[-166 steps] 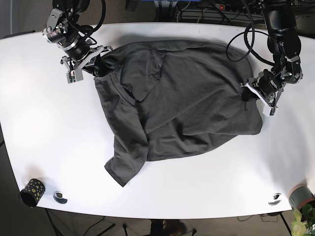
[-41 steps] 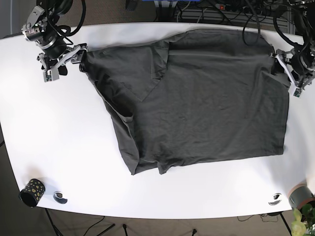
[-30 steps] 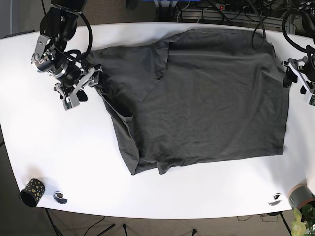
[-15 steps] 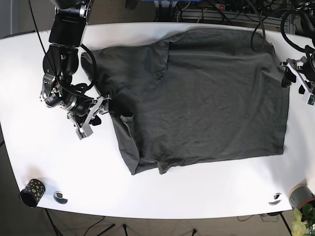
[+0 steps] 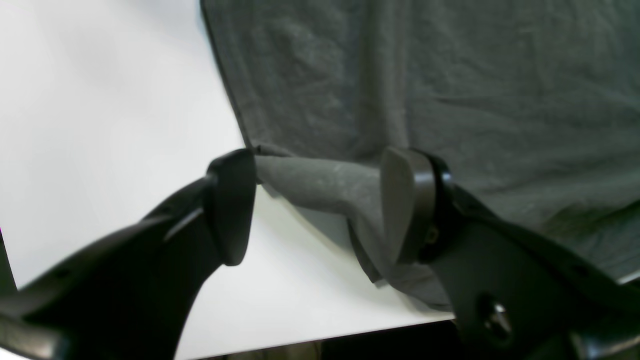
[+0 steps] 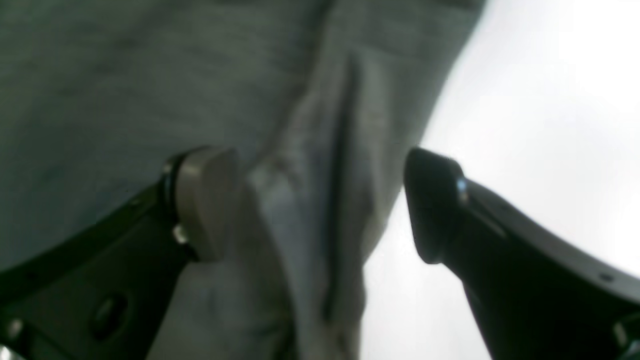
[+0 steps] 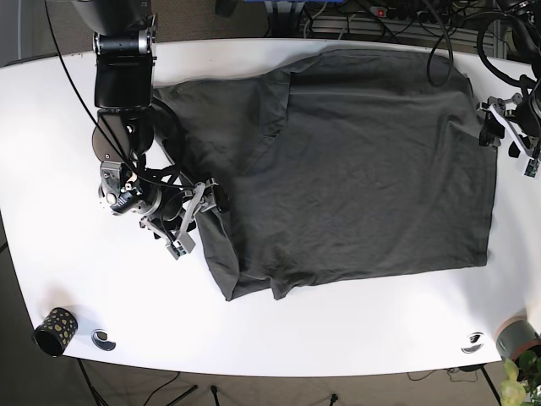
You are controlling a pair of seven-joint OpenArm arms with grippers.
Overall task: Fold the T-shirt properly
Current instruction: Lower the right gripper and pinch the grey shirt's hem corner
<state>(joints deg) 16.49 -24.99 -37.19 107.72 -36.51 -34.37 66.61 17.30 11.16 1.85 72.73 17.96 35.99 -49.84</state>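
Lying spread across the middle and far half of the desk (image 7: 51, 118), the dark grey T-shirt (image 7: 355, 161) reaches almost to the far edge and close to the right-hand edge in the base view. It is mostly flat. One flap is turned over near the far-left part of the cloth, and the left side runs down in a rumpled, doubled strip toward the near edge. It looks laid out rather than folded, so the task seems to be at its start.

The right gripper (image 6: 320, 210), on the base view's left, sits at that rumpled left edge. Its wrist view shows the jaws parted with a raised ridge of cloth between them; the picture is blurred, and the pads do not appear to press the cloth yet. Placed there, it seems ready to pinch the bunched edge and draw it out or over.

The left gripper (image 5: 320, 205) is at the shirt's right edge, near the desk's far-right corner. Its jaws are also apart, with a small lifted tongue of fabric lying below them, not touching either finger. I judge it is either about to close on this hem or has let it go; the pictures cannot settle which.

A patterned cup (image 7: 56, 330) stands at the near-left corner, well clear of the cloth.
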